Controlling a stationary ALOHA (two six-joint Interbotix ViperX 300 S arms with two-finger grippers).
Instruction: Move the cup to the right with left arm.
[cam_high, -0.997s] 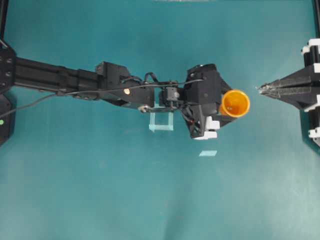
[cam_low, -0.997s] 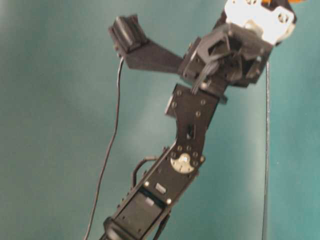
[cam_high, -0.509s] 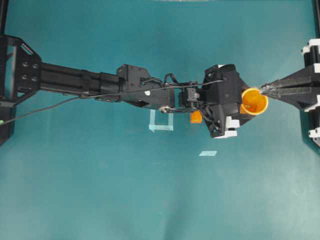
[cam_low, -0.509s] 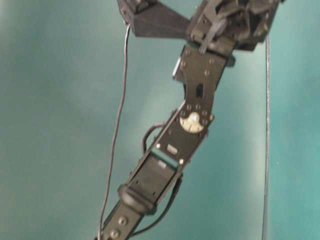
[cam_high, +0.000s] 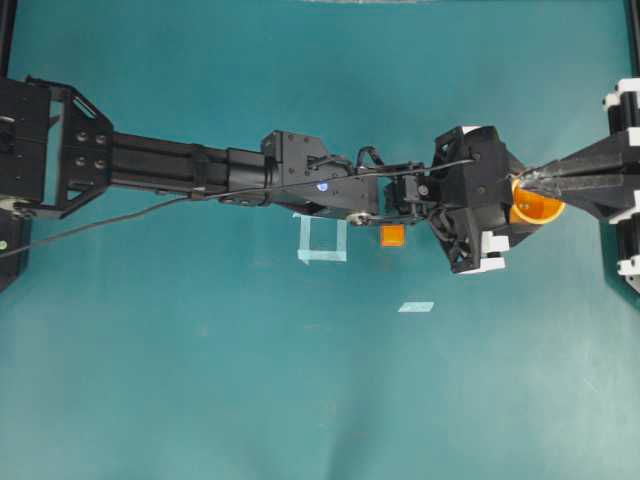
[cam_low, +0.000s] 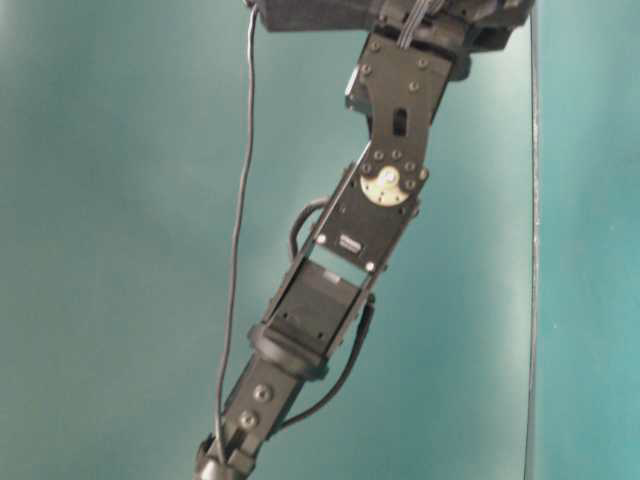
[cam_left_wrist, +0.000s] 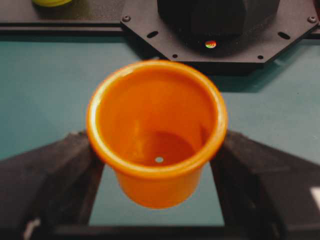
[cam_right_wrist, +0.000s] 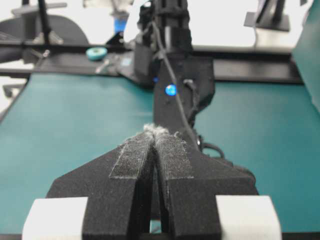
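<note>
I'm carrying the cup (cam_high: 534, 206), clamped between my left gripper's (cam_left_wrist: 157, 165) fingers, far right beside the pressed-together tips of my right gripper (cam_high: 525, 179); next I judge a careful lowering and release.

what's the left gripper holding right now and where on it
The left gripper holds the cup by its side wall below the rim, one finger on each side. The right gripper is shut on nothing.
</note>
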